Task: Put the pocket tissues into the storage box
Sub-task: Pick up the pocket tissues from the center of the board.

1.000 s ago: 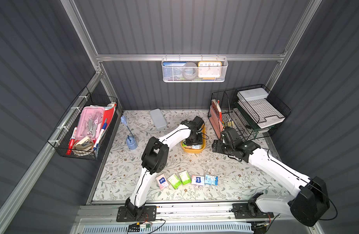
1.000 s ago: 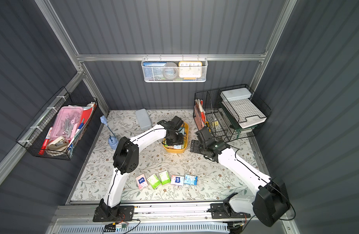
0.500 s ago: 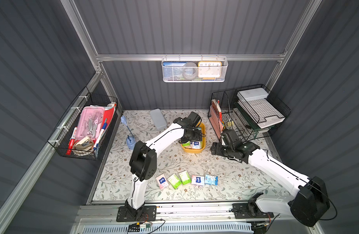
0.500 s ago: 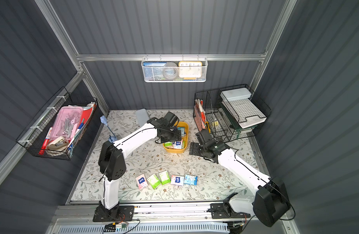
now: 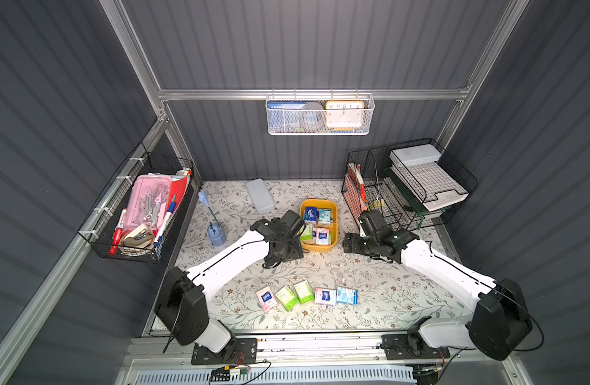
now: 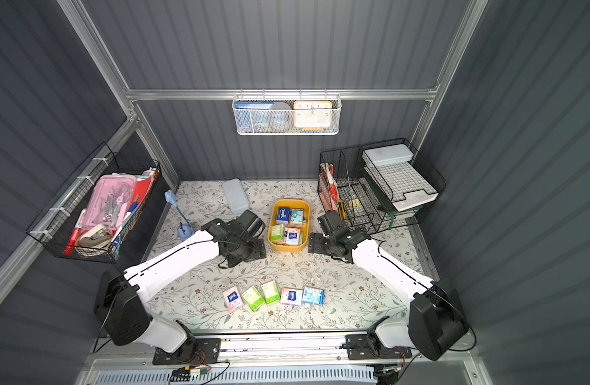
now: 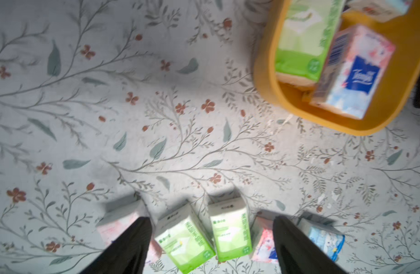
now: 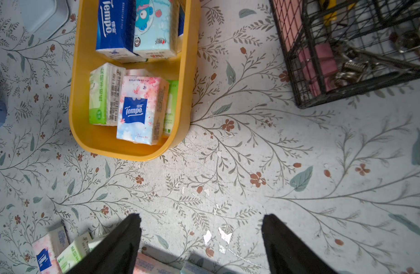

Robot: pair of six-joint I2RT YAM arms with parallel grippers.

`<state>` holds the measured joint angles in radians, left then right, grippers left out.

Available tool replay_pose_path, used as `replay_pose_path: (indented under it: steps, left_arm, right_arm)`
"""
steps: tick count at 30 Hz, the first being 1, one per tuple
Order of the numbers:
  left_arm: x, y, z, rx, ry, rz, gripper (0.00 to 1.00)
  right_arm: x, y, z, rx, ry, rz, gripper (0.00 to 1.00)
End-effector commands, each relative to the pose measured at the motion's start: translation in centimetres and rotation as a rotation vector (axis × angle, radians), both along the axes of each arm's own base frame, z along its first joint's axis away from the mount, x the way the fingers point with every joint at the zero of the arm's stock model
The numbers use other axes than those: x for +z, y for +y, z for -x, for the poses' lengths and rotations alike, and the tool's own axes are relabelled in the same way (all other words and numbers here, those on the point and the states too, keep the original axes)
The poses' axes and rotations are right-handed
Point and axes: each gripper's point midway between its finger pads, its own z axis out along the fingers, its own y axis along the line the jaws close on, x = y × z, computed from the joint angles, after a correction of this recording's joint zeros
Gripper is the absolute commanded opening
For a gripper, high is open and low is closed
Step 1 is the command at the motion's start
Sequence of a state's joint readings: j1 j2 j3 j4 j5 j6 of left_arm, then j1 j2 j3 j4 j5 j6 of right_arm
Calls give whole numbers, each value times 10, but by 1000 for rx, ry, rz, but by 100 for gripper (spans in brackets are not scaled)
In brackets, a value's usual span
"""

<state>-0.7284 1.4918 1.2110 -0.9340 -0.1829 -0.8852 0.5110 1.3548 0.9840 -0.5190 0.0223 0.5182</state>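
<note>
- The box (image 5: 320,201) stands on the table (image 5: 387,293) toward the back edge, about midway along it, upright and open.
- Done so far: at least five packets (image 8: 130,109) lie inside the box. A dark blue one and a light blue one are at its back end; two green ones and a pink-white one are at its front end. Slivers of others show beneath and beside these, so the true count cannot be told.
- Left to do: a row of five packets (image 5: 307,295) lies near the front edge of the table, well apart from the box. Across the row they run pink-white (image 5: 266,299), green (image 5: 287,297), green (image 5: 304,292), pink-white (image 5: 325,296) and light blue (image 5: 347,295), side by side and close or touching.
- The left gripper (image 7: 210,219) hangs over bare table just beside the box, fingers apart and nothing between them.
- The right gripper (image 8: 200,215) hangs on the other side of the box, fingers also apart and empty.
- Judgement: the task looks roughly half done; no packet is in hand, so the next step is likely a fresh pick from the front row.
</note>
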Motion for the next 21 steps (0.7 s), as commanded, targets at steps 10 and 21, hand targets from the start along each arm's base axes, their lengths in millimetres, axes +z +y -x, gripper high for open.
replay_pose_path:
  steps: [10, 21]
  left_arm:
    - [-42, 47, 90, 148, 256, 3, 86]
    - [-70, 55, 94, 314, 300, 9, 84]
  right_arm:
    - [9, -2, -2, 8, -18, 7, 84]
    - [13, -6, 5, 7, -15, 15, 84]
